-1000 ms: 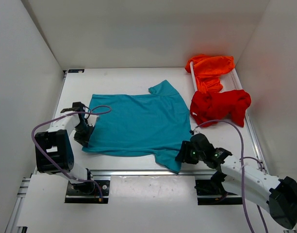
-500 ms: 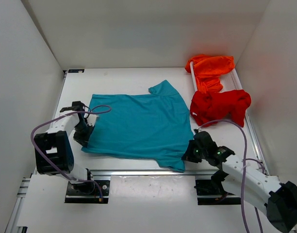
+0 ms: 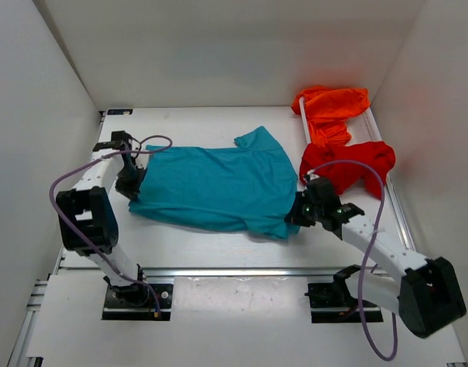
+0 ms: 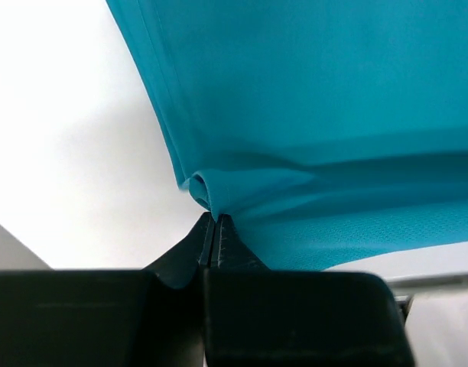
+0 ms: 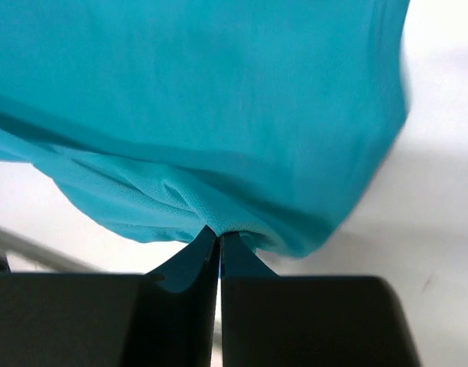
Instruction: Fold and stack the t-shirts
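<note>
White walls (image 3: 219,53) box in a white table (image 3: 211,248) on three sides. The teal shirt (image 3: 211,187) lies spread across the middle, its near edge gathered up at both ends. The left claw (image 4: 213,222) is clamped on the shirt's left edge. The right claw (image 5: 219,233) is pinched tight on the near right corner. Just right of the teal shirt, the red shirt (image 3: 349,167) lies crumpled with the orange shirt (image 3: 331,107) beyond it, both draped on a white basket (image 3: 375,128). The right arm's purple cable (image 3: 381,202) arcs over the red shirt.

Matt teal t-shirt (image 3: 219,187), apparently knit cloth
</note>
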Robot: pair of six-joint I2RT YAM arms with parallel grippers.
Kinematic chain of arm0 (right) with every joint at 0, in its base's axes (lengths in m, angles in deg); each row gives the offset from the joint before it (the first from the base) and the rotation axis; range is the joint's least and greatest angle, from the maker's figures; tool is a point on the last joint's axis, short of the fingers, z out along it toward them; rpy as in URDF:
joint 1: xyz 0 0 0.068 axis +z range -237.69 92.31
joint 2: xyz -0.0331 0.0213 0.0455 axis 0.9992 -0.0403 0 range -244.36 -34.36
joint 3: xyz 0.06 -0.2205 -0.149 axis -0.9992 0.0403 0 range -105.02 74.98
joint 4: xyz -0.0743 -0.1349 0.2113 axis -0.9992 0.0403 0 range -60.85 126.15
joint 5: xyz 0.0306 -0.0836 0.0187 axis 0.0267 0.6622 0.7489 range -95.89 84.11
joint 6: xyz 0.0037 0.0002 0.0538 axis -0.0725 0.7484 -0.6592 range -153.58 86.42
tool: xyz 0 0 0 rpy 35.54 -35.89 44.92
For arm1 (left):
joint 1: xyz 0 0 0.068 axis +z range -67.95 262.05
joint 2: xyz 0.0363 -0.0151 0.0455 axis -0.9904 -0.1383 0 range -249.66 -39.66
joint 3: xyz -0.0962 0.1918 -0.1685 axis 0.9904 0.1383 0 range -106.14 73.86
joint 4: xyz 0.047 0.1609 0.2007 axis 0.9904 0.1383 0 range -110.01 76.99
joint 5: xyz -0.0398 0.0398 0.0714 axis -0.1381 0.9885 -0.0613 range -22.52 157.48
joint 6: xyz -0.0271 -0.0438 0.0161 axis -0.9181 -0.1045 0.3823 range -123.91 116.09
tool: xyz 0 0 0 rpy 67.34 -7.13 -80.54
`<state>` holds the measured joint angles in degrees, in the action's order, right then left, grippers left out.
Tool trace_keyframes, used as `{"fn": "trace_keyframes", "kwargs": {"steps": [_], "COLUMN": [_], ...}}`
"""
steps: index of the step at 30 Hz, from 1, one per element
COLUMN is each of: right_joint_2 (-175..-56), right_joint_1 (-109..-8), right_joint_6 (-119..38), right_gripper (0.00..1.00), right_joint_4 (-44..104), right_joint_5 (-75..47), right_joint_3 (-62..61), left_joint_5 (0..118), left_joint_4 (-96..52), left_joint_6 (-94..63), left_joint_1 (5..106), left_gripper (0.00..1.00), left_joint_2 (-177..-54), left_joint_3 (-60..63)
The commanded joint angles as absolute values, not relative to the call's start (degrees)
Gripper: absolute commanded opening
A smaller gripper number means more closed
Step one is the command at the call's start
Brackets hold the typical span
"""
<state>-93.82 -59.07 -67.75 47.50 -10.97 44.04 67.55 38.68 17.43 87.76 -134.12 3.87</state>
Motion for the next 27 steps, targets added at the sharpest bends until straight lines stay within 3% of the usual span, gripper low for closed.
{"fn": "trace_keyframes", "kwargs": {"steps": [1, 12, 27], "right_joint_2": [-99.91, -118.27, -129.19], "right_joint_1": [-64.20, -68.35, -70.11], "right_joint_6": [-59.52, -51.16, -50.28], "right_gripper": [0.00, 0.00, 0.00], "right_joint_4": [40.76, 37.41, 37.24], "right_joint_5": [-11.34, -12.57, -11.52], "right_joint_3": [36.84, 23.84, 15.83], "left_joint_5": [65.89, 65.72, 67.21], "left_joint_4": [38.96, 38.17, 38.87], "left_joint_6": [14.98, 11.65, 8.39], "left_joint_1": [87.67, 87.06, 87.68], "left_gripper": [0.00, 0.00, 0.01], "left_joint_2": [-137.74, -147.59, -155.07], "left_joint_3": [-2.07, -11.12, -18.94]}}
